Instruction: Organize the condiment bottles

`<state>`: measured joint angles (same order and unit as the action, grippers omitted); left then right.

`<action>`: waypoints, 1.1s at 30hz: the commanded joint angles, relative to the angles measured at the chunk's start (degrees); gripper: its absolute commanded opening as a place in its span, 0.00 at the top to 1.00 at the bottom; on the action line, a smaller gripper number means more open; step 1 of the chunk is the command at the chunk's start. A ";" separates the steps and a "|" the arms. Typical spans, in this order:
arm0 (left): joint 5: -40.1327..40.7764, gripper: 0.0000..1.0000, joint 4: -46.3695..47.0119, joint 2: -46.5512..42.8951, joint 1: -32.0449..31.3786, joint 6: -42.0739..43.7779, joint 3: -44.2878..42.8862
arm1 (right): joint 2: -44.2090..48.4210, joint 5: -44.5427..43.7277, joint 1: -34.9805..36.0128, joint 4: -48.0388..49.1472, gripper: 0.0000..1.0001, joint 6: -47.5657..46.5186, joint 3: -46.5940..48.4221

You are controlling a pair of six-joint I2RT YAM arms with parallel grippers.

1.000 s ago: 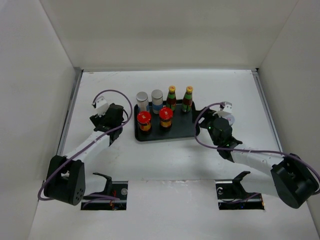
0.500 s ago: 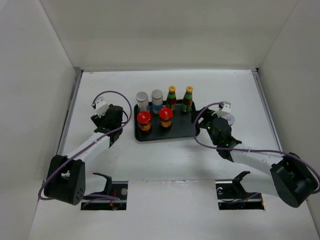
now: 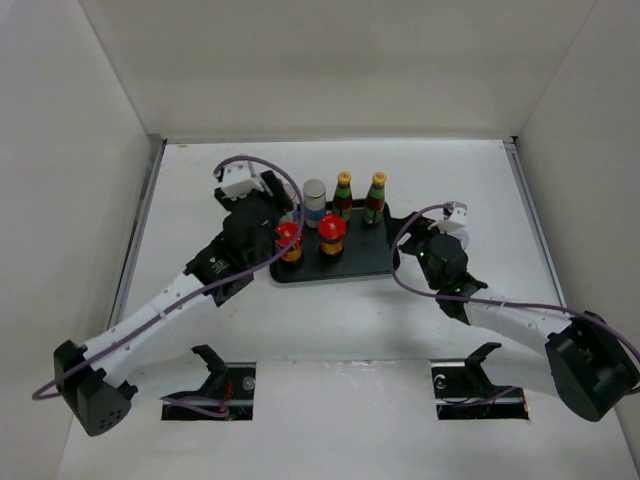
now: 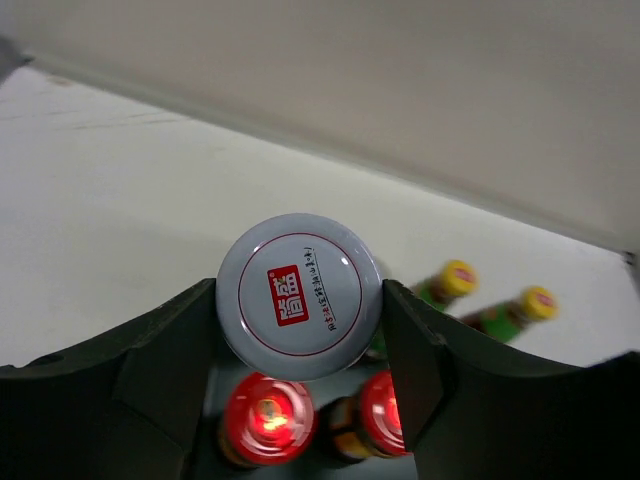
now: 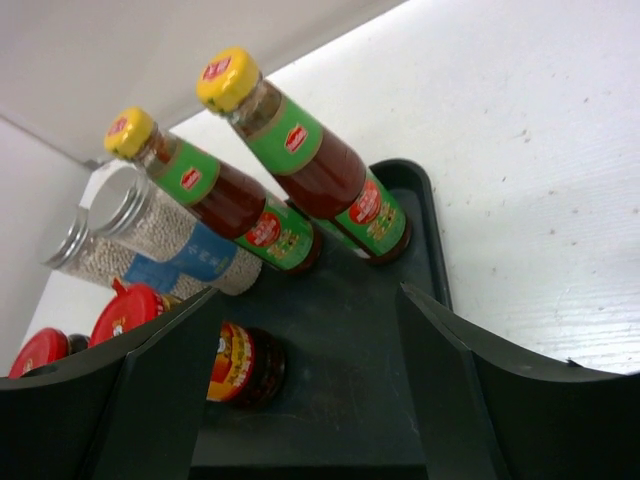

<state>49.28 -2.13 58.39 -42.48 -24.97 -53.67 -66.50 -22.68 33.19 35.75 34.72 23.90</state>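
Observation:
My left gripper [image 3: 274, 205] is shut on a white-lidded jar [image 4: 300, 310] with a red label on its lid, held above the back left of the black tray [image 3: 360, 257]. Below it in the left wrist view are two red-lidded jars [image 4: 268, 418] [image 4: 385, 412]. The top view shows these red jars [image 3: 288, 238] [image 3: 331, 232], one grey-topped jar [image 3: 314, 191] and two yellow-capped green bottles [image 3: 343, 194] [image 3: 377, 193] on the tray. The other grey-topped jar is hidden under my left arm there but shows in the right wrist view [image 5: 120, 240]. My right gripper [image 3: 418, 243] [image 5: 310, 300] is open and empty over the tray's right end [image 5: 350, 400].
A pale round lid [image 3: 455, 229] shows just behind my right wrist, beside the tray's right end. White walls enclose the table on the left, back and right. Both arm bases sit at the near edge.
My left arm has swung from the table left of the tray to over the tray's back left, carrying the white-lidded jar. The right arm has barely moved.

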 commanded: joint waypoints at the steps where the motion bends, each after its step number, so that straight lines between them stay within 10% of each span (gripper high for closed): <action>1: -2.07 0.58 9.76 5.57 -6.76 3.43 -6.70 | 2.42 -1.23 -1.50 2.31 0.24 0.52 -0.43; 18: -13.24 0.58 21.90 37.04 -16.80 4.23 -15.94 | 12.71 -4.48 -7.92 -2.00 0.24 4.30 -4.83; 33: -11.57 0.59 27.09 45.06 -15.22 4.14 -9.97 | 8.23 -4.04 -7.66 -0.68 0.24 4.04 -4.13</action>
<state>35.42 15.81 106.17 -58.70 -20.95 -64.51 -57.98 -26.39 25.52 32.97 38.00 19.31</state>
